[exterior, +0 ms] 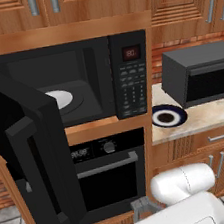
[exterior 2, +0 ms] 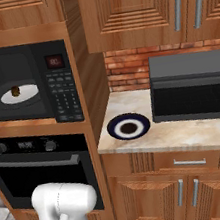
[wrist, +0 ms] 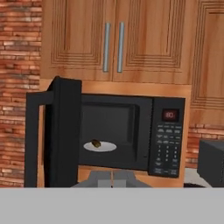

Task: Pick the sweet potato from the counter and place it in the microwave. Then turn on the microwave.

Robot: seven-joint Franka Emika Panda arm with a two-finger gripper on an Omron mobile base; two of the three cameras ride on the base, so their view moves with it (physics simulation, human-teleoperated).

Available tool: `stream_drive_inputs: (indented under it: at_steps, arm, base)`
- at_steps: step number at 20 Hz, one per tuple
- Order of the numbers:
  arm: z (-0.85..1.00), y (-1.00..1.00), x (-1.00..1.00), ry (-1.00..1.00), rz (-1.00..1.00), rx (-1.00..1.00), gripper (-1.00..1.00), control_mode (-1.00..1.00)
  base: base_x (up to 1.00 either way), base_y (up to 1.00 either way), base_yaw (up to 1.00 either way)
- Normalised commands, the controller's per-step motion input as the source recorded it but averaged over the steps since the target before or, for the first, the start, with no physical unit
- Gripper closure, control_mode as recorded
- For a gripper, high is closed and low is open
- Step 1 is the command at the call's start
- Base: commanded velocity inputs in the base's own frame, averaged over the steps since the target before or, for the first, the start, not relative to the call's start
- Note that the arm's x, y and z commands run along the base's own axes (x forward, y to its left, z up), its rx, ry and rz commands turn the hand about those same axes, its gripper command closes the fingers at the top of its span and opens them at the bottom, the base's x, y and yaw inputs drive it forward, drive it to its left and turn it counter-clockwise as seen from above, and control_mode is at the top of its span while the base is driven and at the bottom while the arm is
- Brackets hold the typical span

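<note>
The sweet potato (exterior 2: 15, 91) lies on the white plate (exterior 2: 20, 94) inside the microwave (exterior 2: 63, 89); in the hand view the sweet potato (wrist: 96, 143) sits left of centre on the plate. The microwave (exterior: 129, 76) has its door (exterior: 34, 155) swung wide open to the left, and its red display is lit. My gripper (wrist: 112, 178) is shut with nothing between its fingers. It is drawn back from the microwave (wrist: 168, 140) and faces the open cavity from some distance. The counter (exterior 2: 187, 134) stretches to the right of the microwave.
A round blue-rimmed plate (exterior 2: 128, 127) rests on the counter (exterior: 210, 115) next to a dark grey box appliance (exterior 2: 194, 87). A black oven (exterior: 109, 170) with knobs sits below the microwave. The open door (wrist: 61, 131) juts out on the left. Wooden cabinets hang above.
</note>
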Motion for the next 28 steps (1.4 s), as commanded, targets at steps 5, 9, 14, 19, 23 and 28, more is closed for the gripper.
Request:
stream_drive_inputs:
  at_steps: [5,9,14,19,23,28]
  arm:
    - [-0.16,0.18,0.15,0.00,-0.05,0.00,1.00,-1.00]
    - [-0.15,0.22,0.16,0.00,-0.04,0.00,1.00,-1.00]
    - [-0.15,0.22,0.19,0.00,-0.04,0.00,1.00,-1.00]
    - [-0.18,0.24,0.21,0.00,-0.04,0.00,1.00,-1.00]
    - [-0.21,0.27,0.23,0.00,-0.04,0.00,1.00,-1.00]
    - [-0.20,0.27,0.24,0.00,-0.04,0.00,1.00,-1.00]
  base:
    - [0.00,0.00,0.00]
    - [0.00,0.00,0.00]
    - [0.00,0.00,0.00]
    - [0.00,0.00,0.00]
    - [0.00,0.00,0.00]
    - [0.00,0.00,0.00]
